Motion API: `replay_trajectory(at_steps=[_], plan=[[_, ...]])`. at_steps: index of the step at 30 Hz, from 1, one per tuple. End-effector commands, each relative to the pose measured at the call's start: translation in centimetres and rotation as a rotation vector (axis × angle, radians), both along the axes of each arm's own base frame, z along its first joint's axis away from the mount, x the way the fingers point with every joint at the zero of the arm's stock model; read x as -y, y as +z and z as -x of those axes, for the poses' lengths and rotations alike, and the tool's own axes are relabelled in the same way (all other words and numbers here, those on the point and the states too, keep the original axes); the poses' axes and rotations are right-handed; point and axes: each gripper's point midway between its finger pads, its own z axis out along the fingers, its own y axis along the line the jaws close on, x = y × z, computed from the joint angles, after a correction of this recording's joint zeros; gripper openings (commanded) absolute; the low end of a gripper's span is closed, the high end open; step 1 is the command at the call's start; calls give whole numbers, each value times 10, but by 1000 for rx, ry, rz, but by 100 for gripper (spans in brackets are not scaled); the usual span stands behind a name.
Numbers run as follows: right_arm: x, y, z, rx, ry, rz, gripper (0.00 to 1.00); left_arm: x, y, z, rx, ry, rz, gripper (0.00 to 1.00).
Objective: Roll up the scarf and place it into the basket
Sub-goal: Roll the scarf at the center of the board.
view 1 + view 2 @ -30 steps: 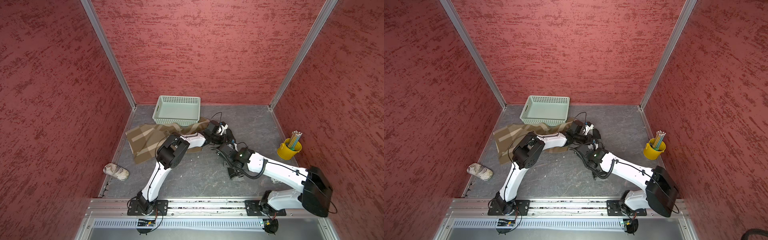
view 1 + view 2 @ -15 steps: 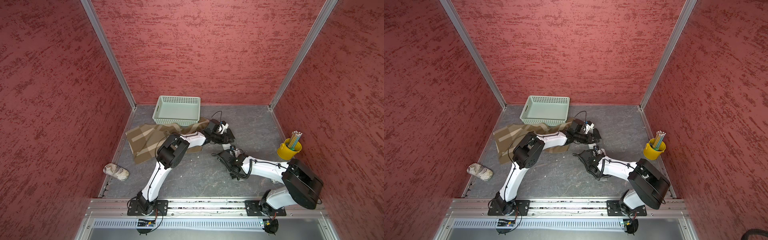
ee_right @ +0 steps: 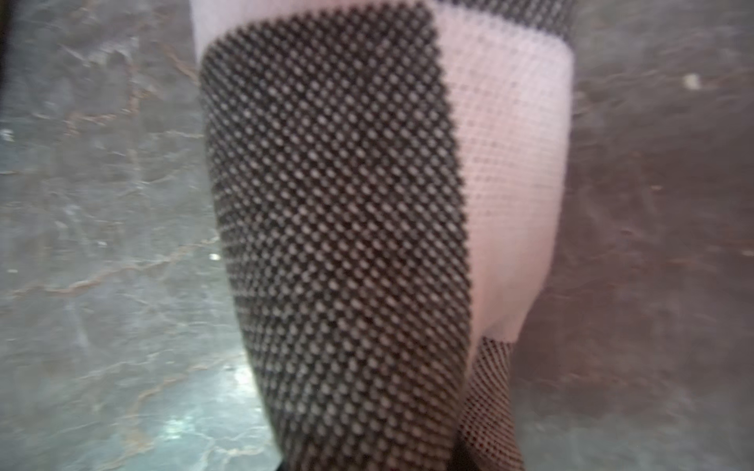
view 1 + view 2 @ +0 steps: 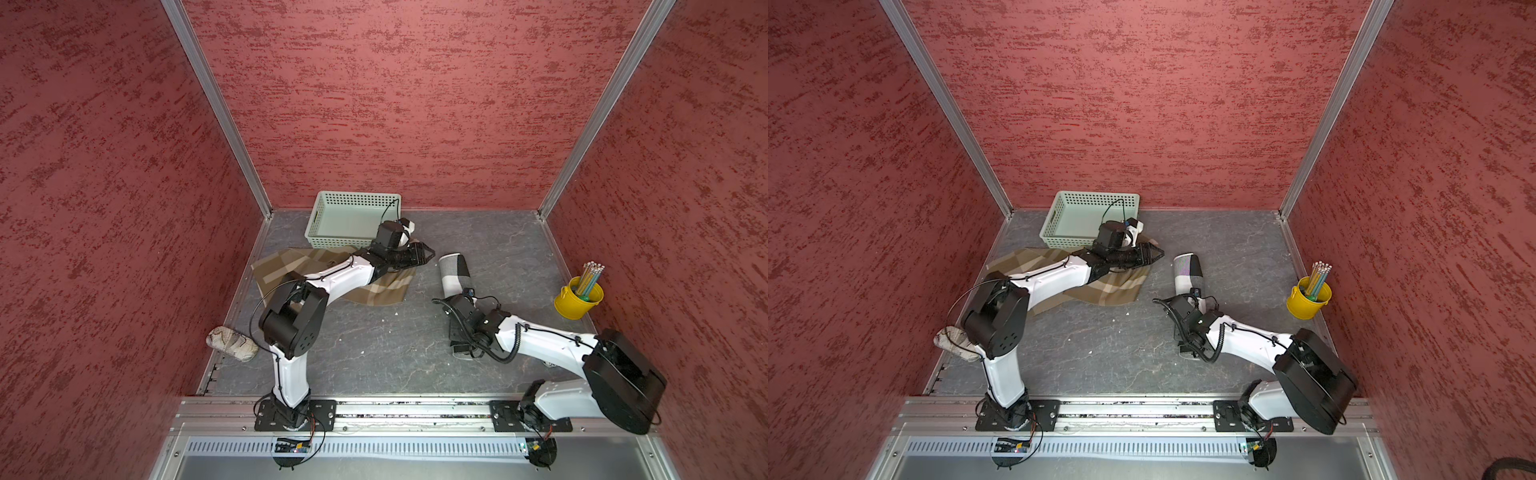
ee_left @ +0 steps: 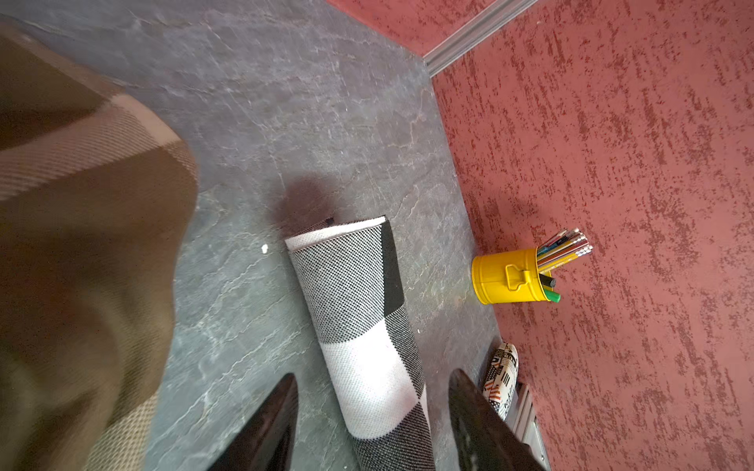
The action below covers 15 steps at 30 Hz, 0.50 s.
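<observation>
One rolled scarf (image 4: 454, 274) lies on the table (image 4: 374, 353), basket (image 4: 332, 243) at its ten o'clock. Right gripper (image 4: 456, 296) crowds the roll's six o'clock end (grip hidden, I cannot tell), likely to lift it. Left gripper (image 4: 422, 254), at nine o'clock, gapes empty over a brown cloth (image 4: 382, 291).

black-white checked scarf (image 4: 453, 272), seemingly mint basket (image 4: 332, 243)

White tubular links (image 4: 345, 277), boxy black joint housings (image 4: 291, 320), thin black cables (image 4: 516, 337) looped alongside; left gripper (image 4: 430, 252) black, tapered, seemingly matte.
</observation>
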Motion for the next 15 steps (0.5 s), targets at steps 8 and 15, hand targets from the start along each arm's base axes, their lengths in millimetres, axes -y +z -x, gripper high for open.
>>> replay_trajectory(at_steps=[8,15], plan=[[-14,-42,37,-241,31,-55,45,-10,-64,22,-179,-21,-118,61],[-17,-5,23,-151,25,-91,66,44,-73,55,-205,-160,-151,69]])
